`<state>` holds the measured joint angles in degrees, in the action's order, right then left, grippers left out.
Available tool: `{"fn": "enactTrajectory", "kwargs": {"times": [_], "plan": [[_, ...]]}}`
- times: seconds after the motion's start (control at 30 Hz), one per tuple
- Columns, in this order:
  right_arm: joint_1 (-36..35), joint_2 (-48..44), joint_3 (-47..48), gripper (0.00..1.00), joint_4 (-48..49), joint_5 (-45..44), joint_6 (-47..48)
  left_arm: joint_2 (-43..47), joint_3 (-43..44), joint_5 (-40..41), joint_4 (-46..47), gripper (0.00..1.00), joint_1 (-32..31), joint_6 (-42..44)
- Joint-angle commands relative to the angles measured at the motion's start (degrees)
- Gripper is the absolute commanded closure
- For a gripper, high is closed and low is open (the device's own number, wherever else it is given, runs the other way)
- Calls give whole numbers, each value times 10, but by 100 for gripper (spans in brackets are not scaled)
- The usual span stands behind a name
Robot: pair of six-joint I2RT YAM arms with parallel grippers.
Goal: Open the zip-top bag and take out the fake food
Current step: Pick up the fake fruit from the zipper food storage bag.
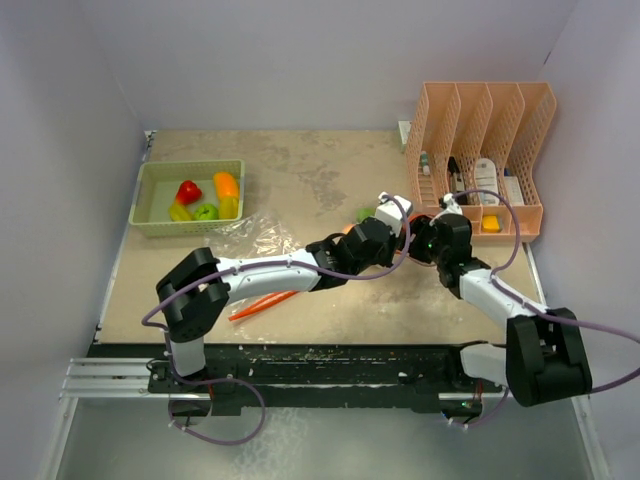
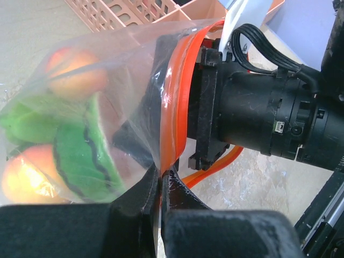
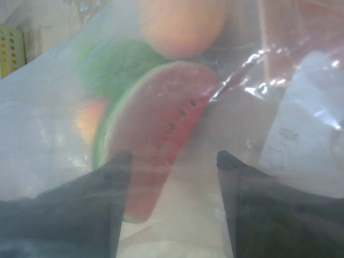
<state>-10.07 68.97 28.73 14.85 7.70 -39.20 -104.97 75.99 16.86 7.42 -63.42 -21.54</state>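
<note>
Pinching the orange zip rim (image 2: 177,102) of the clear zip-top plastic bag (image 2: 123,64), your left pincer (image 2: 161,185) has its two black fingers pressed together on the plastic at the lower edge of the mouth. Your right pincer (image 3: 173,158) reaches in through that mouth, its fingers spread apart and gripping nothing.

Just ahead of them, seen through hazy film, lies a toy watermelon slice (image 3: 156,134) with red flesh and a green rind. Its lower end reaches between the two fingertips, but you cannot tell whether it touches either. A peach-coloured round fruit (image 3: 183,24) lies beyond it, a green leafy piece (image 3: 107,67) to its left, and an orange-yellow fruit (image 3: 88,121) lower left. All four are inside the bag.

From above, your two arms meet right of the table's middle, near the pink slotted plastic organiser (image 1: 480,110). At the far left stands a pale green perforated tray (image 1: 150,175) holding a red pepper (image 1: 188,190), an orange piece (image 1: 226,184), a green round piece (image 1: 206,211) and a yellow piece (image 1: 180,212). Crumpled clear plastic (image 1: 250,237) lies just beside the tray's near right corner. An orange strip (image 1: 262,304) lies on the beige tabletop (image 1: 330,170) beside your left arm.
</note>
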Motion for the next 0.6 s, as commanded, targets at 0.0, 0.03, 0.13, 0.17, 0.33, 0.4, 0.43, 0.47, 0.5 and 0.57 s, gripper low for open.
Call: {"fn": "enactTrajectory", "kwargs": {"times": [0.0,0.03,0.13,0.17,0.33,0.4,0.43,0.47,0.5,0.57], "plan": [[0,12,-8,31,105,62,21,21,-1,10,8,100,2,-11],[1,10,-11,30,115,63,24,20,-2,11,8,100,2,-12],[0,13,-15,30,147,77,28,15,-1,9,8,100,2,-14],[0,10,-17,30,153,82,25,14,-1,9,7,100,2,-14],[0,-42,-26,30,153,77,18,11,-1,11,-1,100,2,-19],[0,-57,-30,29,137,86,7,11,-2,14,-2,99,2,-19],[0,-65,-33,27,136,90,1,10,-2,15,-2,99,2,-20],[0,-71,-35,23,134,92,-5,9,-2,15,-3,99,2,-21],[0,-75,-37,20,133,92,-13,9,-2,15,-3,99,2,-22],[1,-76,-39,17,132,102,-27,7,-2,13,-1,98,2,-25]]}}
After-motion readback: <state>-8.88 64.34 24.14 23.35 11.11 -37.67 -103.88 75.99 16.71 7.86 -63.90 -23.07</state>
